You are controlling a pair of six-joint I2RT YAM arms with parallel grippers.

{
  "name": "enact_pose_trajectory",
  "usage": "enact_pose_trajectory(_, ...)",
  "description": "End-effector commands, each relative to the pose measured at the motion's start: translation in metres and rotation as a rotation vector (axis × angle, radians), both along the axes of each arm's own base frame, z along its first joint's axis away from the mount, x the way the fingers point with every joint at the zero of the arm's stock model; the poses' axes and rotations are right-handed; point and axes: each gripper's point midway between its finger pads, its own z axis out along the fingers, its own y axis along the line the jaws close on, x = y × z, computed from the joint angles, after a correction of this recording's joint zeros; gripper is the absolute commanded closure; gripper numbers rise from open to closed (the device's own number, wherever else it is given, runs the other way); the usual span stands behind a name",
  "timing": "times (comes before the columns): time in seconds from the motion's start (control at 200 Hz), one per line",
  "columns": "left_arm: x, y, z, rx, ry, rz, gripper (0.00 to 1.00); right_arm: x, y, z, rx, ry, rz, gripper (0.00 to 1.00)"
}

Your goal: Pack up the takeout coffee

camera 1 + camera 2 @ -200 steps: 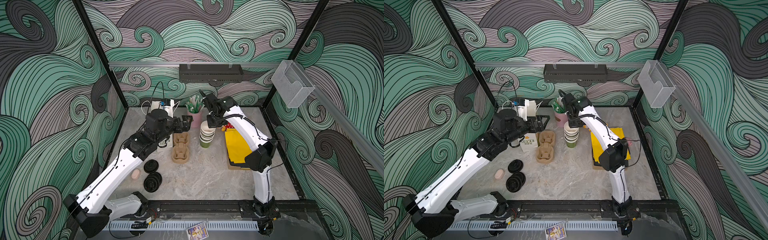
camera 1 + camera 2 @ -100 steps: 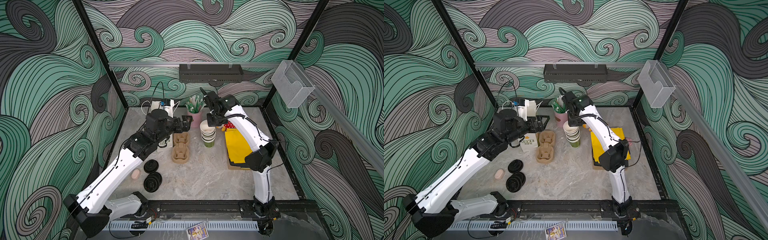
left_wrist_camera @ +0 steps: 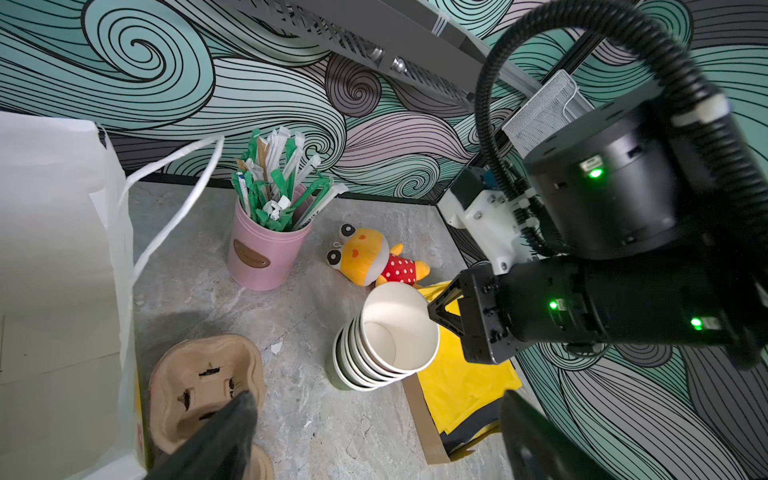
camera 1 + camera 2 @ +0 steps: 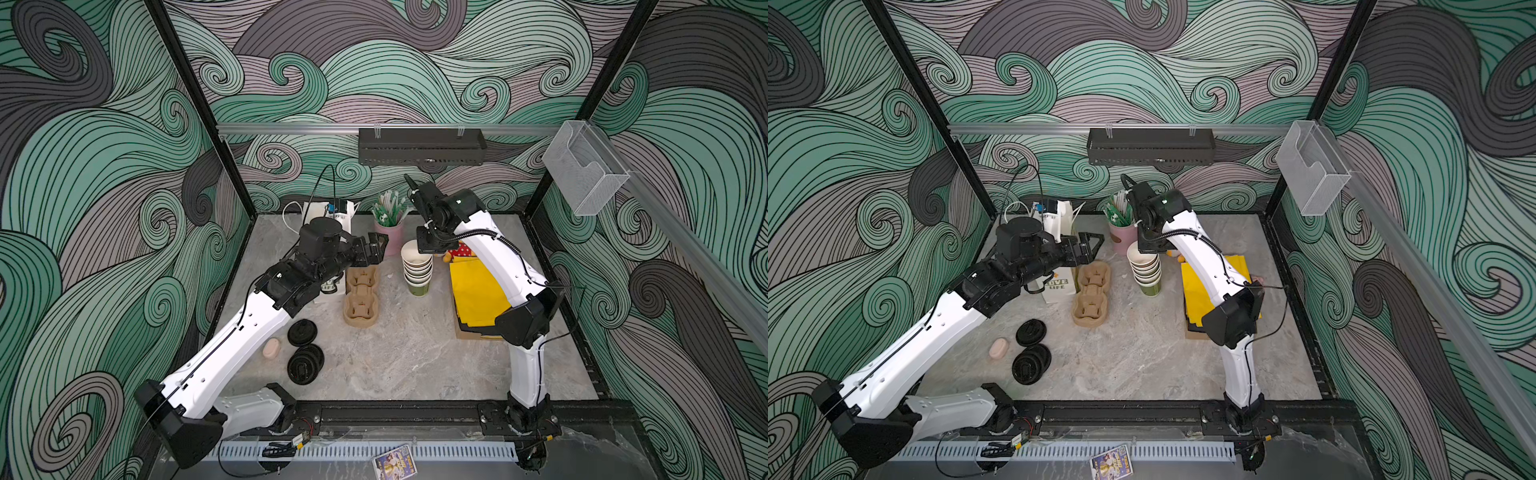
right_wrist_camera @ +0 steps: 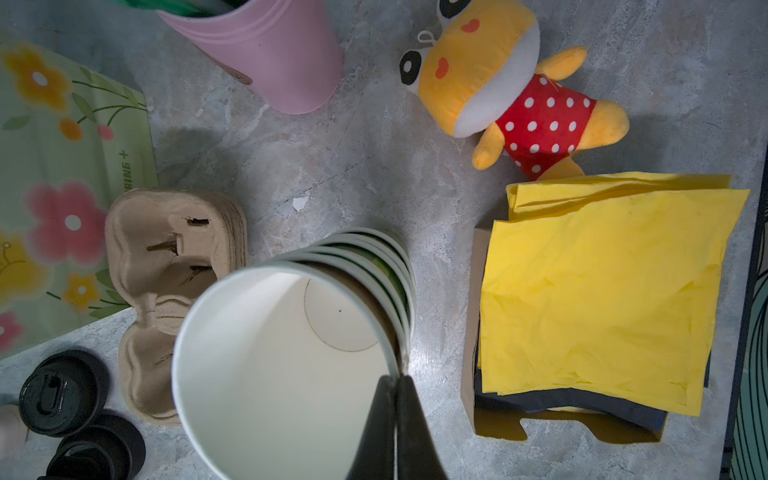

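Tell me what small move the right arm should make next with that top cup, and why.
Probably a short lift straight up. The jaws of the right gripper are shut on the rim of the top cup, which sits tilted and partly nested in the stack of cups, so an upward pull should free it.

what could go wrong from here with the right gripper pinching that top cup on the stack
1. The right gripper is shut on just the thin rim of the top cup, so the cup may slip out or crease when lifted.
2. The stack of cups leans, and its cups are tightly nested. Pulling the top one could drag others along or tip the stack toward the cup carrier.
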Motion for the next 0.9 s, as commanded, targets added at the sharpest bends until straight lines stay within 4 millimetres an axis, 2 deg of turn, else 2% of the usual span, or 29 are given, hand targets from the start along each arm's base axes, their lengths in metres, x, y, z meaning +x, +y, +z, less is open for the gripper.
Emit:
enact_pose_trajectory(0.0,-0.003,-0.003,0.0,0.004,0.007,-0.021,0.07,-0.009,-0.012,0.011,0.023,0.0,-0.045,1.0)
enact_pose_trajectory(0.245,-0.004,-0.008,-0.008,0.006,0.037,-0.05,0.06,-0.01,-0.016,0.023,0.063,-0.031,-0.065,1.0)
enact_pose_trajectory(0.51,-0.006,-0.008,-0.003,0.007,0.03,-0.056,0.06,-0.015,-0.024,0.047,0.092,-0.091,-0.078,1.0)
enact_pose_trajectory(0.79,-0.007,-0.008,0.002,-0.006,0.033,-0.058,0.06,-0.028,-0.03,0.084,0.156,-0.17,-0.067,1.0)
enact_pose_trajectory(0.895,-0.01,-0.004,0.005,-0.002,0.031,-0.048,0.06,-0.043,-0.03,0.101,0.198,-0.196,-0.035,1.0)
